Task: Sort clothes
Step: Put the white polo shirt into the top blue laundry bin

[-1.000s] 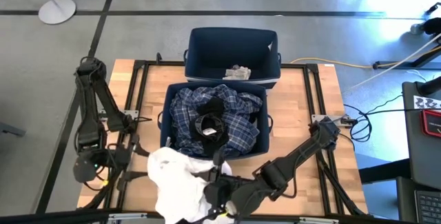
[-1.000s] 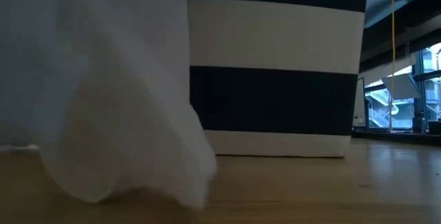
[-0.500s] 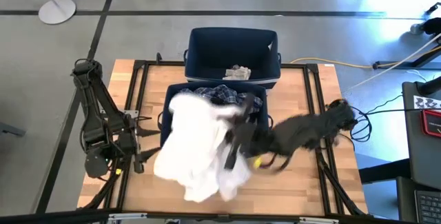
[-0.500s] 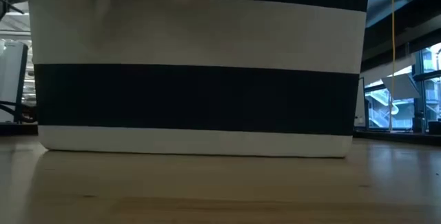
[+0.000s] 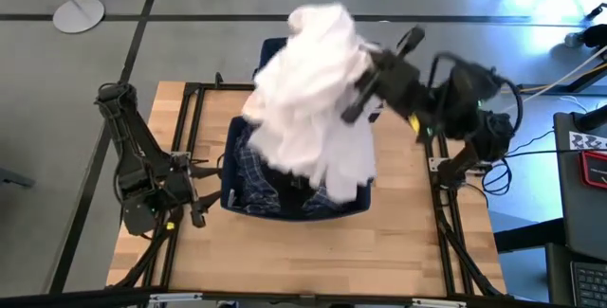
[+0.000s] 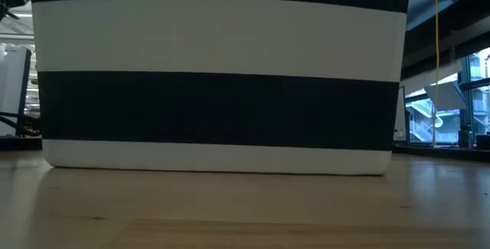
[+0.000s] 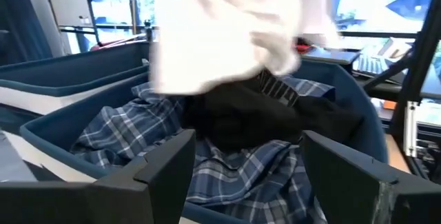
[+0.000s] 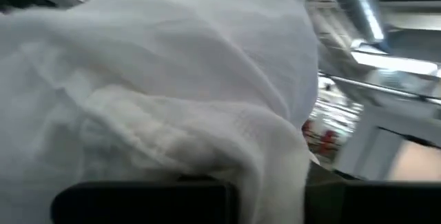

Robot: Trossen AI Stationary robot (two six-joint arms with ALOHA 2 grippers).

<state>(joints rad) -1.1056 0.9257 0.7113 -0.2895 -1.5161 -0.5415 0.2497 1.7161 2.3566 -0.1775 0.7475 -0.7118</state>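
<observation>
Grey concrete floor is surrounding the wooden tabletop (image 5: 285,265) we are working at, and two navy fabric bins are sitting on it in a line: the near bin (image 5: 248,208), and the far bin (image 5: 285,57) just beyond it. We are carrying the white garment (image 5: 318,109) with our right tool (image 5: 353,107), which is pinched shut on a fold of the cloth and is holding it high over the far bin, so that the fabric is draping down across most of that bin and part of the near one. In the near bin the dark blue plaid shirt (image 7: 234,165) is lying with a black garment (image 7: 269,114) on top of it. Our left tool (image 7: 244,158) is waiting partly open and empty just beside the near bin's left wall.

What the release turns on, we judge, is that the garment's bulk is hanging towards the near bin from the tool, while the far bin lies beneath it; only the right arm is within reach.
</observation>
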